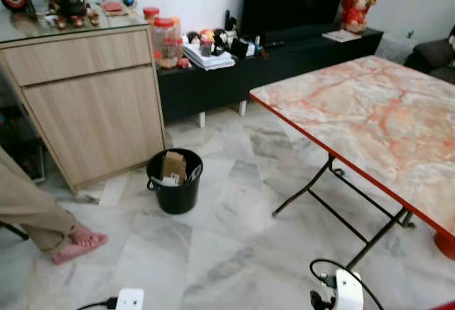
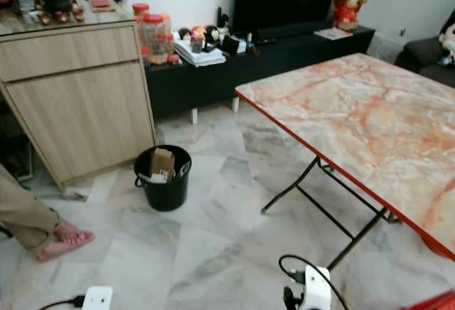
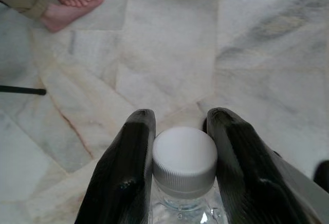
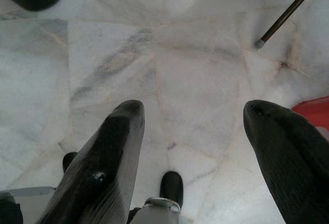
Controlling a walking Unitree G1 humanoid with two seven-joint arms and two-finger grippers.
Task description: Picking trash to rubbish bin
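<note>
A black rubbish bin [image 1: 175, 182] stands on the marble floor beside the wooden cabinet, with a cardboard piece and other scraps inside. In the left wrist view my left gripper [image 3: 180, 126] is shut on a clear plastic bottle with a white cap [image 3: 184, 162], held neck-first between the two black fingers above the floor. My right gripper [image 4: 193, 116] hangs open over bare tiles, nothing between its fingers.
A folding table with a marble-pattern top [image 1: 370, 121] and thin black legs [image 1: 334, 210] fills the right side. A wooden cabinet [image 1: 92, 104] and a low black TV bench [image 1: 234, 72] line the far wall. A person's foot [image 1: 77, 242] rests at the left.
</note>
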